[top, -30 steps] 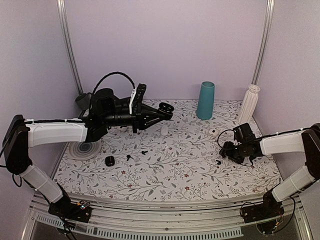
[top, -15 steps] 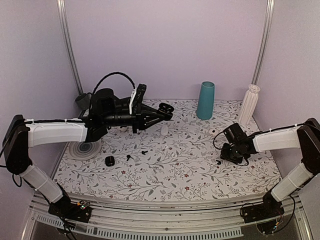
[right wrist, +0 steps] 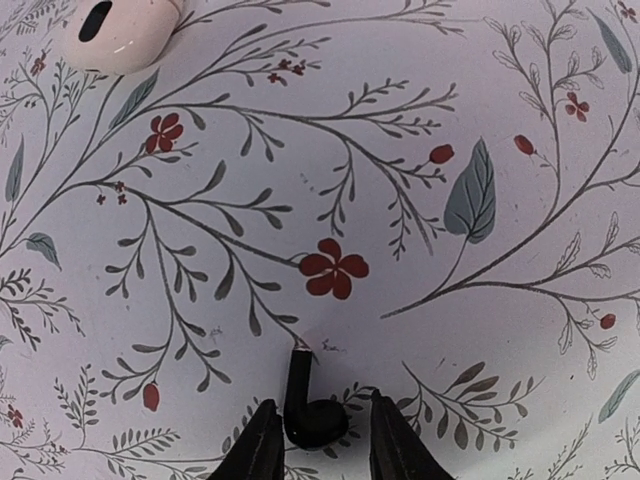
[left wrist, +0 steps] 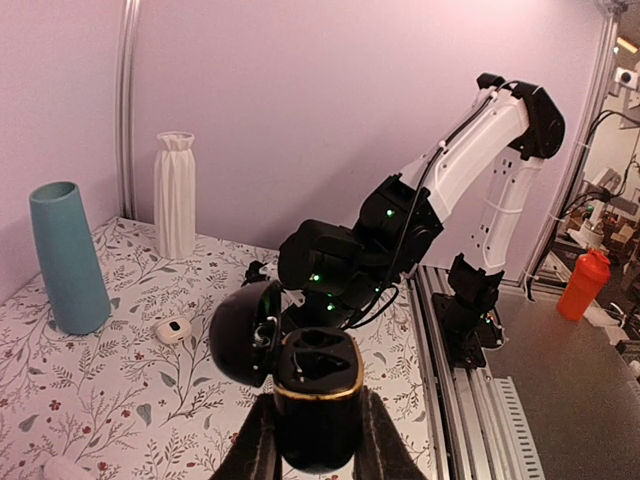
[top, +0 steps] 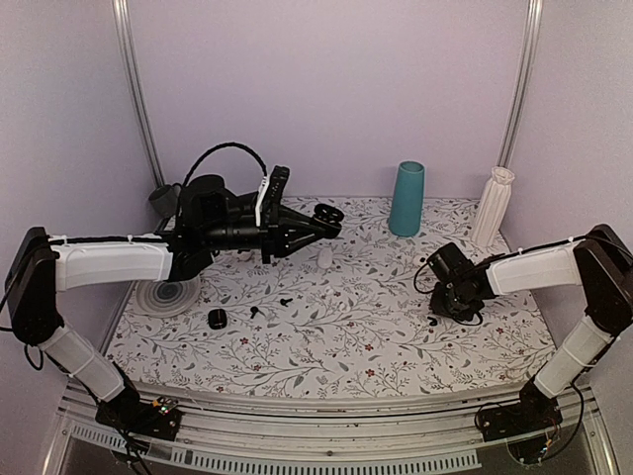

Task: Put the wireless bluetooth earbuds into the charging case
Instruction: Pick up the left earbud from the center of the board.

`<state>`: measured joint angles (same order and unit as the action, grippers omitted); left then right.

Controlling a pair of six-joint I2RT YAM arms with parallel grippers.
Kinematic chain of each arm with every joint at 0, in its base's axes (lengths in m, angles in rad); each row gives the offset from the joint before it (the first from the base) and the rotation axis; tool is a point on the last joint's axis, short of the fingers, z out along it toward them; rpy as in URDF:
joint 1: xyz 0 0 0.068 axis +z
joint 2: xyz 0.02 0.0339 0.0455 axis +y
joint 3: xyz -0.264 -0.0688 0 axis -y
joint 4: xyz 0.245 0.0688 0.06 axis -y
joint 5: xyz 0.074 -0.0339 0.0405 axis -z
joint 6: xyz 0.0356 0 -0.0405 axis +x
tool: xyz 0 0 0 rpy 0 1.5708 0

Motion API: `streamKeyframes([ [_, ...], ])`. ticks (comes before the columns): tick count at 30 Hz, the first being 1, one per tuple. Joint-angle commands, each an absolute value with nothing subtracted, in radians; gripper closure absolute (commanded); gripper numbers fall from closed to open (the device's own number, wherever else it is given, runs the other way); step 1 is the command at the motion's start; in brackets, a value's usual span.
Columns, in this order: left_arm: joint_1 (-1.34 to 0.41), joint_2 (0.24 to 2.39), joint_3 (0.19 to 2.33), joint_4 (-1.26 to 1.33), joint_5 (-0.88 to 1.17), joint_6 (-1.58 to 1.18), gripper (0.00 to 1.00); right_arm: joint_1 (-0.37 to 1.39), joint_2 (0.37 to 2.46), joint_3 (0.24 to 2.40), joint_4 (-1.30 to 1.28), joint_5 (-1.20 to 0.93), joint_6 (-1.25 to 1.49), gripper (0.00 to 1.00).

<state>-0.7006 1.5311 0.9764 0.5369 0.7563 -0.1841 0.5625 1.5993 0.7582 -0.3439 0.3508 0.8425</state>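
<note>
Raised over the far left of the floral table (top: 396, 327), the left gripper (left wrist: 318, 450) was clamped on an open black charging case (left wrist: 318, 385). Low at the right, the right gripper (right wrist: 320, 448) had its jaws slightly apart, straddling a black earbud (right wrist: 312, 412) lying on the table. A white case (right wrist: 118, 30) lay beyond it.

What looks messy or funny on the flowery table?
Three pieces lie loose instead of tucked away: two small black ones left of middle, and a black earbud between the right gripper's fingers. The open charging case sits up in the left gripper.
</note>
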Motion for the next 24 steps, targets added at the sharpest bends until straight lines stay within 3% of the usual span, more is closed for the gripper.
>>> streamKeyframes([
  [1, -0.689, 1.503, 0.991, 0.536, 0.773, -0.184, 1.0, 0.58, 1.62, 0.783, -0.38, 0.402, 0.865, 0.71],
  [24, -0.688, 1.499, 0.995, 0.528, 0.773, -0.186, 1.0, 0.607, 1.666, 0.794, -0.352, 0.438, 0.834, 0.74],
])
